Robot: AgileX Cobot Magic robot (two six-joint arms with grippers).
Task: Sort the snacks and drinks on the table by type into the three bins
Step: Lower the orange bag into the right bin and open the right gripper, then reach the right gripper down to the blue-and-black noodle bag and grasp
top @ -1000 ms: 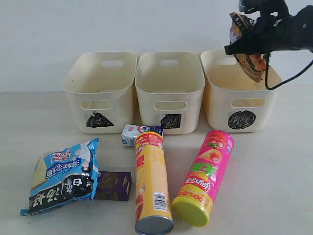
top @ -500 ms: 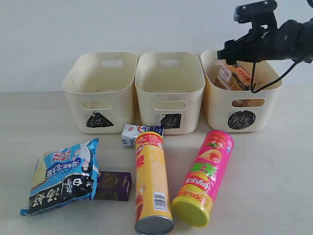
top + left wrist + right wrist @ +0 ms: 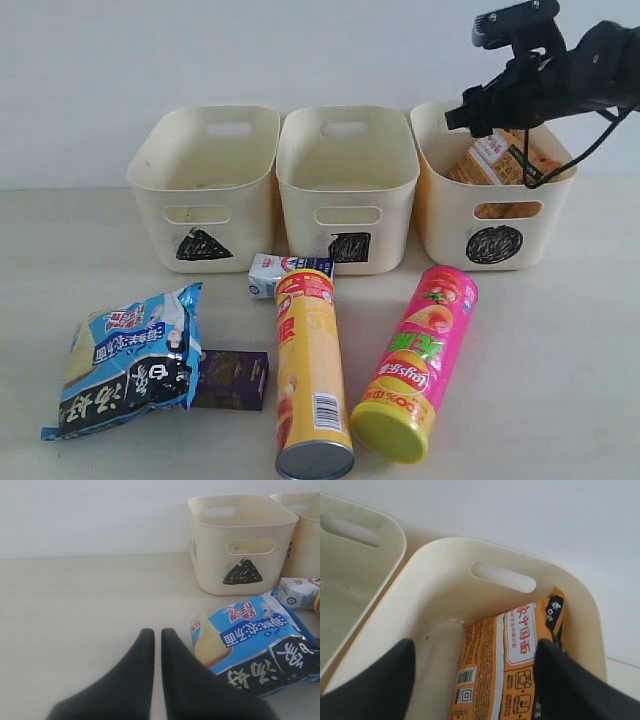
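The orange bag (image 3: 503, 160) now lies inside the circle-marked bin (image 3: 450, 225), propped against its wall. A second ago it hung from the right fingers (image 3: 375, 685) above the rim. Those fingers now stand wide apart over the bin, holding nothing, so one snack is sorted. The left fingers (image 3: 145, 680) sit pressed together and empty, well above the surface (image 3: 570, 380). That bag, the yellow tube (image 3: 312, 380), the pink tube (image 3: 420, 360), the dark purple carton (image 3: 232, 380) and the white and blue carton (image 3: 272, 273) are not yet binned. The blue bag likely belongs with the orange.
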